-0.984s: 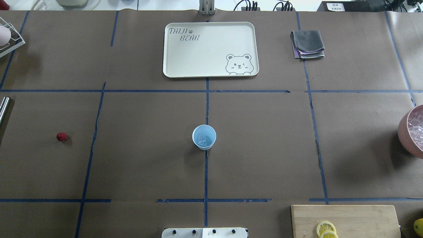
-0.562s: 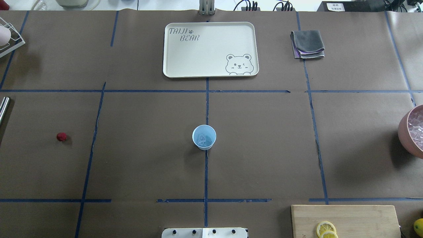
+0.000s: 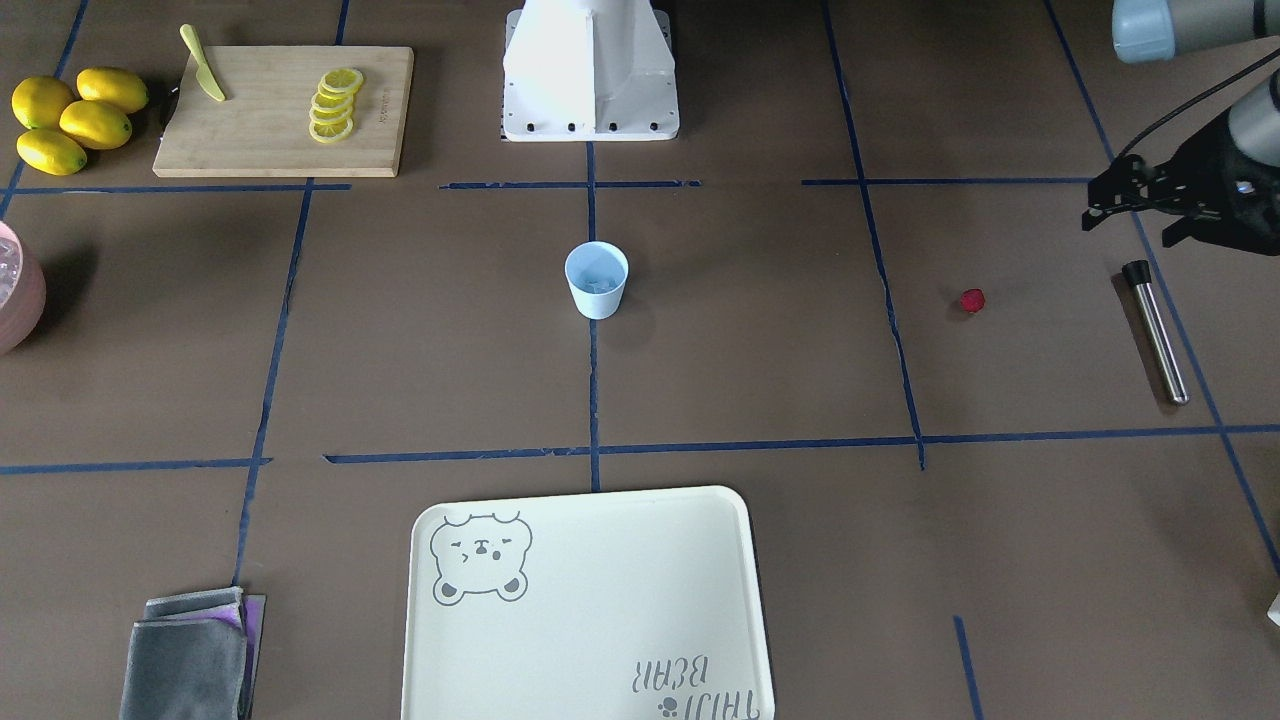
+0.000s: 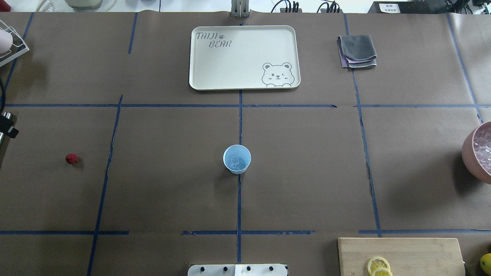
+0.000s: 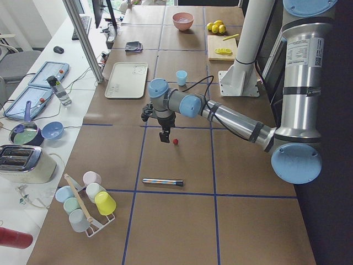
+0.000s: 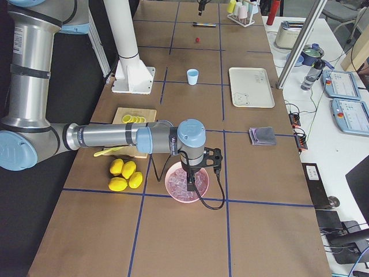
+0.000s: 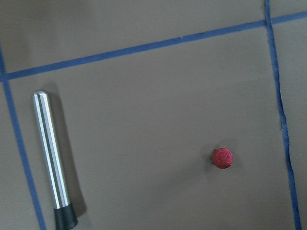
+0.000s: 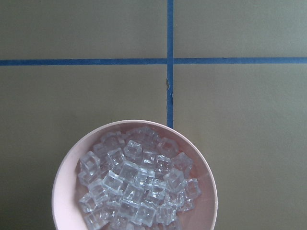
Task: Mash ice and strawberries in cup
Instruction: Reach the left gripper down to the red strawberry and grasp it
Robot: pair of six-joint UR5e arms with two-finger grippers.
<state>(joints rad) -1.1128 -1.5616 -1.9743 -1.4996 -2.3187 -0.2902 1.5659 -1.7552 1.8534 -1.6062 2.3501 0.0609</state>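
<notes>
Your cup (image 4: 238, 171) stands upright dead centre in the overhead frame, right on the blue tape line (image 4: 239, 199). The ice (image 4: 234, 161) sits in the bottom of it as a few clear chunks. Your strawberry (image 4: 71, 158) lies on its own at the middle left of that frame, well apart from the cup.

The left gripper (image 5: 165, 136) hangs above the table in the centre of the left-end view, near the berry and touching nothing. Its jaws are wide open. In its wrist view the metal rod (image 7: 51, 155) lies flat at the lower left and the strawberry sits at the lower right.

The right gripper (image 6: 189, 176) hangs over the pink bowl (image 8: 62, 177) at the lower centre of the right-end view. Its jaws are wide open too. That bowl is heaped with ice cubes (image 8: 136, 189).
</notes>
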